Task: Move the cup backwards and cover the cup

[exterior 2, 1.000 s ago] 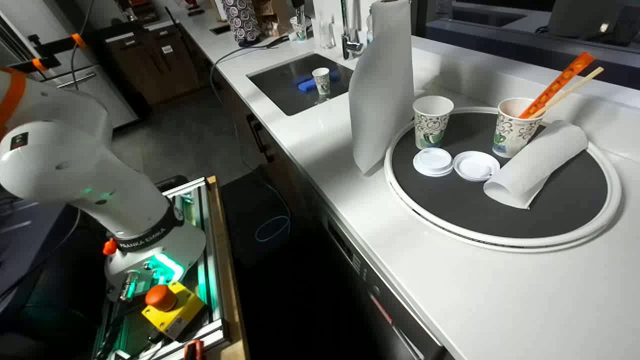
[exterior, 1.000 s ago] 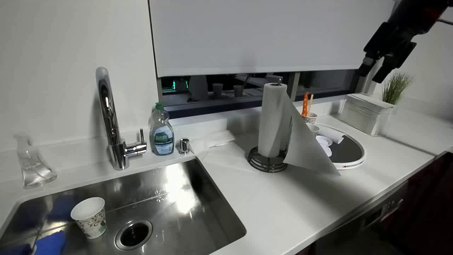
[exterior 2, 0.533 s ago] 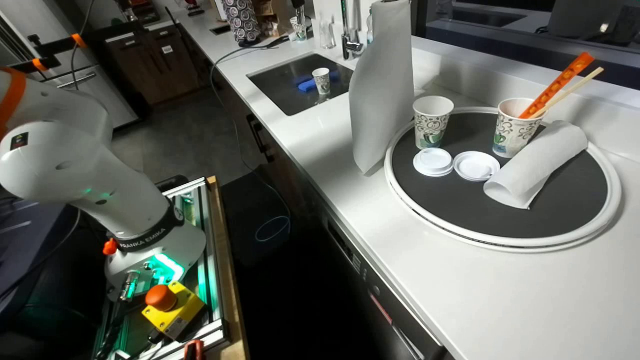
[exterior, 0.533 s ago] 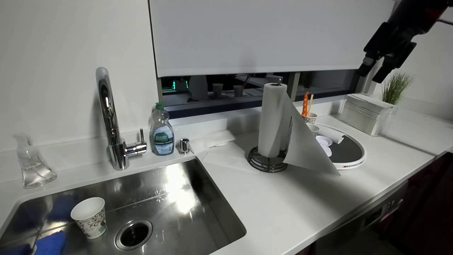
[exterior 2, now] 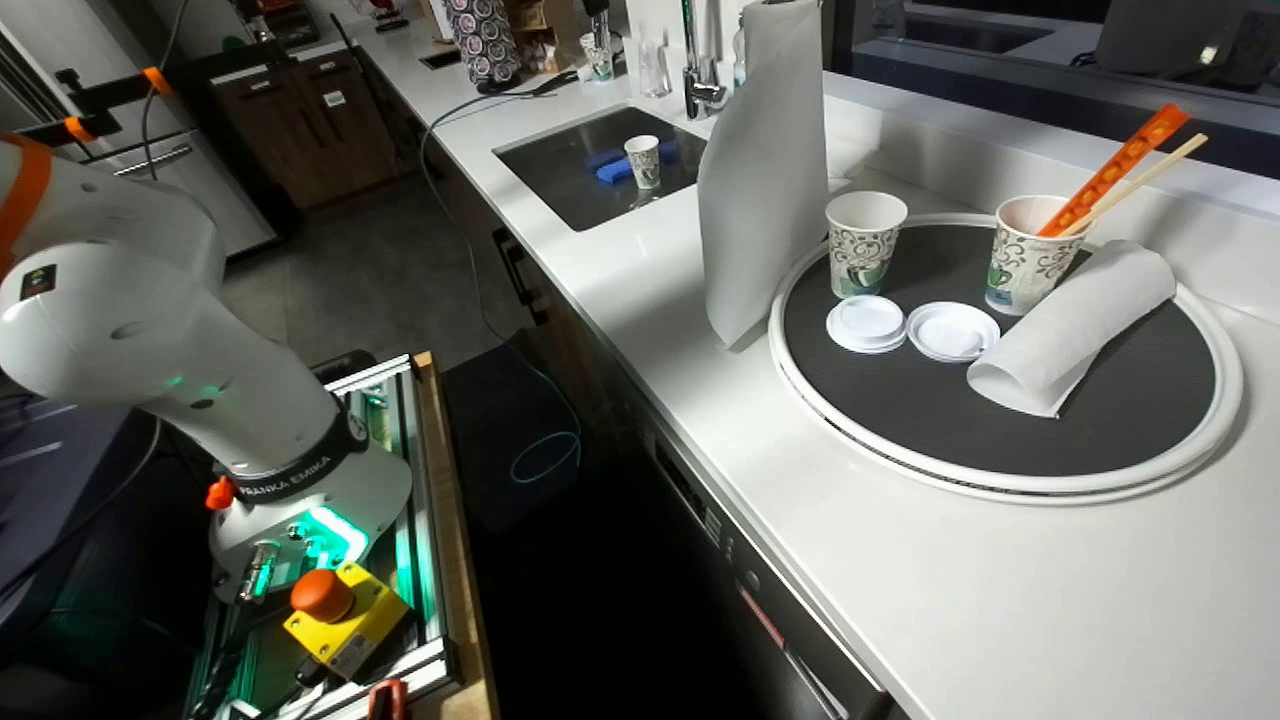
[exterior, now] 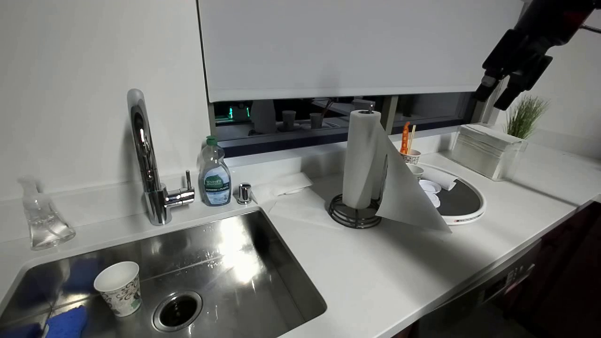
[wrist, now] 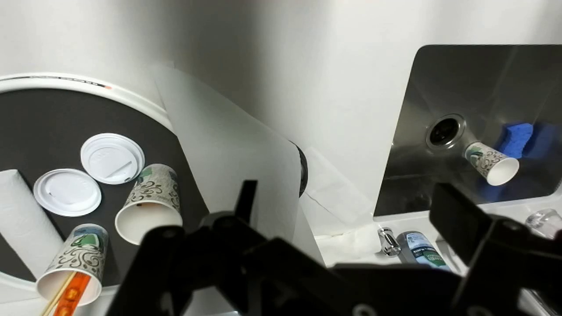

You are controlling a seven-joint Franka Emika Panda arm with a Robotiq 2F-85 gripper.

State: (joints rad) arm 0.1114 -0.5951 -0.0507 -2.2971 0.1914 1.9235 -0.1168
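A white patterned paper cup point(exterior 2: 860, 250) stands upright, open-topped, on the round dark tray point(exterior 2: 940, 425); it also shows in the wrist view point(wrist: 154, 188). White lids lie flat in front of it: a left lid point(exterior 2: 866, 322), apparently stacked, and a right lid point(exterior 2: 952, 332). A similar cup point(exterior 2: 1028, 265) beside them holds an orange stick and a wooden stick. Another cup point(exterior: 123, 293) stands in the sink. My gripper point(exterior: 493, 96) is high above the counter, apart from everything. In the wrist view, my gripper point(wrist: 344, 193) has its jaws wide apart with nothing between them.
A paper towel roll point(exterior: 359, 159) with a loose hanging sheet stands between the tray and the sink point(exterior: 225, 291). A rolled paper point(exterior 2: 1075, 330) lies on the tray. A soap bottle point(exterior: 216, 180), a faucet point(exterior: 148, 173) and a napkin box point(exterior: 488, 152) stand along the back.
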